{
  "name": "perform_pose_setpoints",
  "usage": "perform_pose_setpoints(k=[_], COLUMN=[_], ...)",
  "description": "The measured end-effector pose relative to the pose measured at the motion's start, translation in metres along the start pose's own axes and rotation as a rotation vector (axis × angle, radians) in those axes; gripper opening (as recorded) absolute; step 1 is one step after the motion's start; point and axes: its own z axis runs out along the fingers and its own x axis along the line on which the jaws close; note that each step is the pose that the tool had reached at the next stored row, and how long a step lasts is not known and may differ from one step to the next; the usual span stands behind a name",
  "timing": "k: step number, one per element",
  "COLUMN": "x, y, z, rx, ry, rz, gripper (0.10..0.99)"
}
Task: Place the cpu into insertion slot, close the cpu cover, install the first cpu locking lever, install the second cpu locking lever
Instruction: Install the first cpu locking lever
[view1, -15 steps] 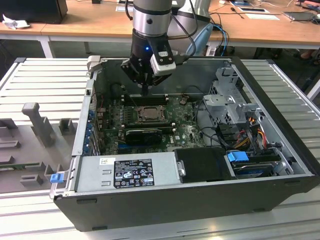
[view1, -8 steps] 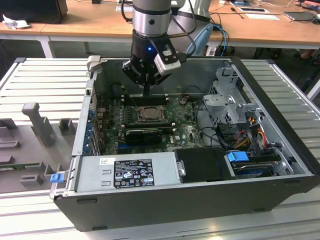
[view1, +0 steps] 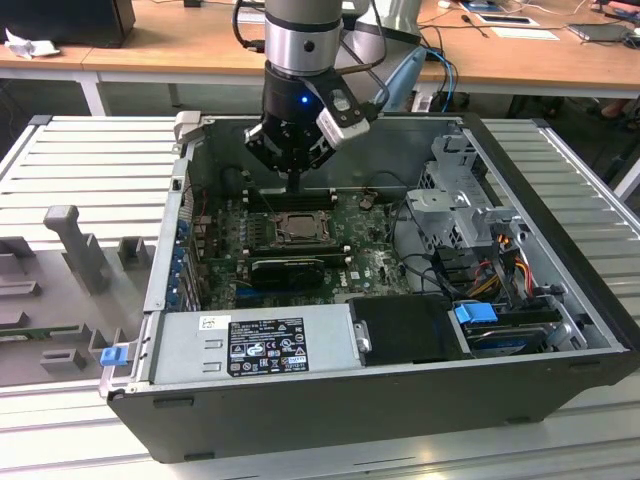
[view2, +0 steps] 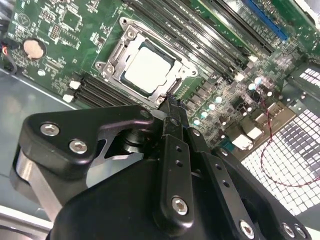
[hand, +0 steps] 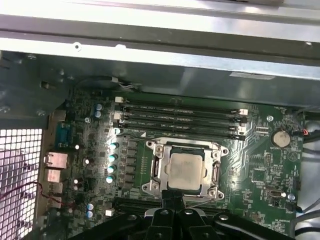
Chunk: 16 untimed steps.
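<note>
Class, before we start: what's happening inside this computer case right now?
A robot arm's shut gripper hangs inside an open computer case, its tip just at the edge of the insertion slot. The cpu already sits in the slot, with the cpu cover lying down around it.

I seem to work in a lab: an opened PC case (view1: 330, 420) on a ribbed metal surface (view1: 90, 150), cluttered desks (view1: 180, 50) behind the case.
</note>
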Motion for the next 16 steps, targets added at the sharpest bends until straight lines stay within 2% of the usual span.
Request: perform_pose_setpoints(k=[2,4,9,13,16], x=[0.0096,0.0136,0.0144,0.023,0.0299], y=[0.001,0.0013,0.0015,0.0022,0.0029], z=[0.0019,0.0036,0.0088,0.0135,0.0154], rx=[-0.005,-0.004,-0.005,-0.008,-0.016], ry=[-0.0075,-0.0114,-0.0129,-0.0131,-0.0137], rz=[0.0,0.003,0.048,0.048,0.048], gripper=[0.106,0.106,0.106,0.106,0.106])
